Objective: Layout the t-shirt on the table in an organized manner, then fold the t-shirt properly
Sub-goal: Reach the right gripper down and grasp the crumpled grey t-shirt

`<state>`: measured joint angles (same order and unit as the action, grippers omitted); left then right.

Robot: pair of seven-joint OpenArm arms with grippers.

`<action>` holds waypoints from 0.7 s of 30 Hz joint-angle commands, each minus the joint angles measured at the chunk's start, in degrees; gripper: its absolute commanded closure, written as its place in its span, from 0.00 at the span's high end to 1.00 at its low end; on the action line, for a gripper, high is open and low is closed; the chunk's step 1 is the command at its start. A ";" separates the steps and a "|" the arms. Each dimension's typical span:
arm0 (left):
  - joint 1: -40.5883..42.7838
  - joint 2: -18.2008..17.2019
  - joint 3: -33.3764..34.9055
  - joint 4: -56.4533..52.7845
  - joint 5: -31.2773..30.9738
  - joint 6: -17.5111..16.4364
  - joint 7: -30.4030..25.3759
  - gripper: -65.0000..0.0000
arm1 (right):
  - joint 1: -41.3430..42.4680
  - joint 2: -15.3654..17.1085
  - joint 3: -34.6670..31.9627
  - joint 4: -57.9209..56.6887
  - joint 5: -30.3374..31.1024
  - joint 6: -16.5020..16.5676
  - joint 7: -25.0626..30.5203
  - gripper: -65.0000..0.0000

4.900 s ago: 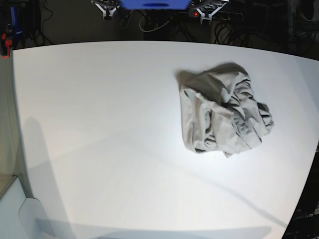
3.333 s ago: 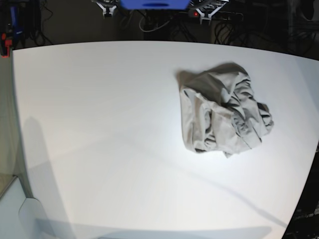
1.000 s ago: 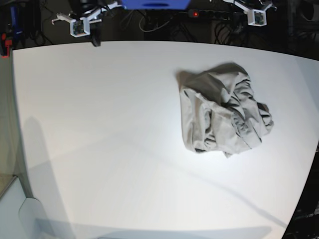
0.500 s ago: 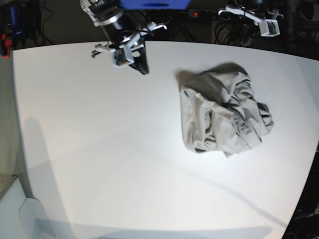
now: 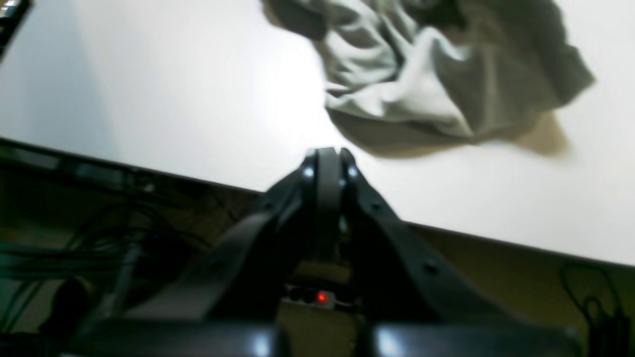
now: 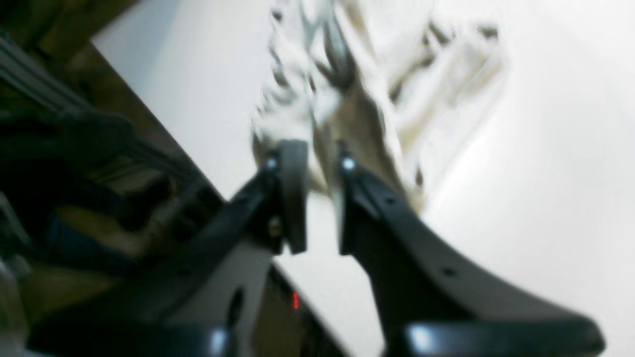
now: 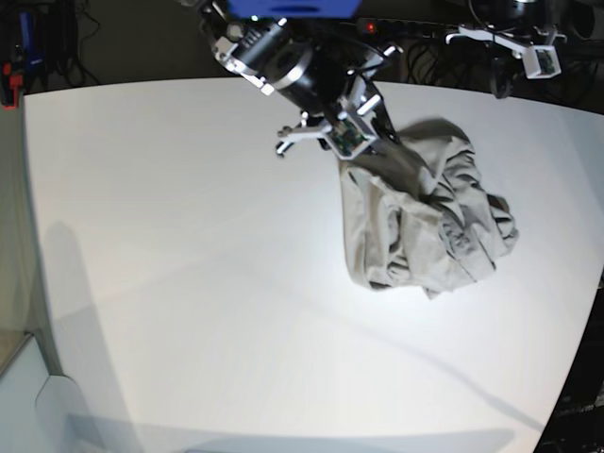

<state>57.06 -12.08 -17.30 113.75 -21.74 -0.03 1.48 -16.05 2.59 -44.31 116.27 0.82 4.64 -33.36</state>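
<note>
Now right tool (image 6: 315, 163) slightly parted, empty, at t-shirt (image 7: 425, 217) 11 o'clock edge; left tool (image 5: 327, 163) closed, empty. Cloth soft, limp; I'd pinch hem.

Dark cables (image 7: 429, 58) behind far edge — blue box (image 7: 288, 8).

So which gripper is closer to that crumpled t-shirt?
The right gripper: it is at the t-shirt's upper-left edge. The left gripper hangs past the table's back edge, away from it.
</note>
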 commanded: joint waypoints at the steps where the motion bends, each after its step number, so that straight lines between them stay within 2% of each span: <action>1: 0.66 -0.19 -0.77 1.10 -0.29 0.25 -1.52 0.00 | 0.98 -1.84 -1.00 0.79 -0.95 0.59 0.71 0.26; 6: -0.31 -0.19 -1.91 1.10 -0.29 0.08 -1.52 0.00 | 5.64 -3.07 -1.09 -0.36 -0.95 0.59 0.18 0.33; 13: -1.63 -0.28 -1.56 1.10 -0.29 -0.01 -1.43 0.00 | 10.47 -4.83 -1.09 -5.19 -0.95 0.67 0.18 0.33; 21: -2.07 -0.28 -1.73 1.10 -0.29 0.16 -1.43 0.00 | 16.19 -8.79 -1.00 -12.31 -0.95 0.67 0.27 0.33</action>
<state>54.24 -12.05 -18.65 113.80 -21.74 -0.08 1.48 -0.34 -5.32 -45.15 103.02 -0.45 4.67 -34.39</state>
